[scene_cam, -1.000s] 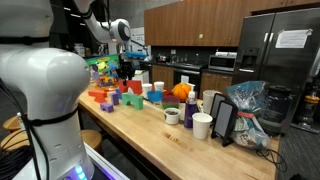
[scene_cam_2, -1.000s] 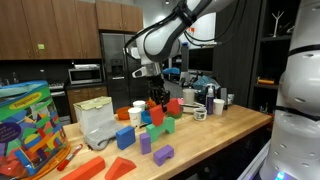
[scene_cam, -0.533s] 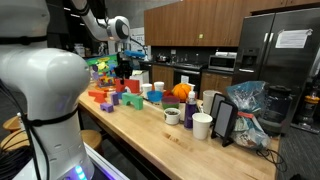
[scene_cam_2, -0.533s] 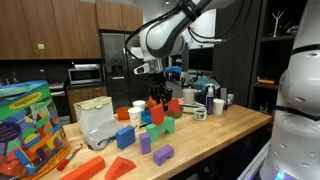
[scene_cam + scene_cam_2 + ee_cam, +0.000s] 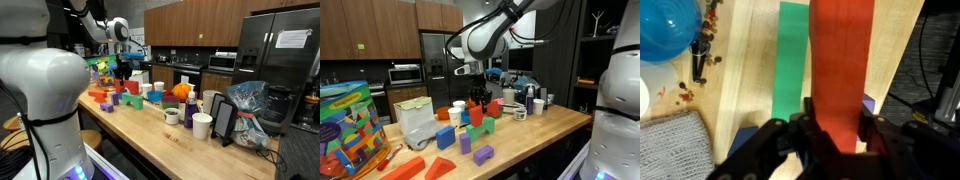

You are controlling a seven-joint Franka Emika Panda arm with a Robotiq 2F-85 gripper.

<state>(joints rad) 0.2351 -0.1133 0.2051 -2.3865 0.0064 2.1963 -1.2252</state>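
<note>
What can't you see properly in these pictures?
Red block: wrist view, top cut by the edge, bottom hidden by the gripper.
Green block: wrist view, near end behind the gripper.
Blue thing: wrist view, cut off by the corner, so unclear what it is.
Grip: both exterior views, too small to tell.

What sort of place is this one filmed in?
Probably a shared office or lab kitchen: wood cabinets, a steel fridge, a microwave and a long wooden counter.
</note>
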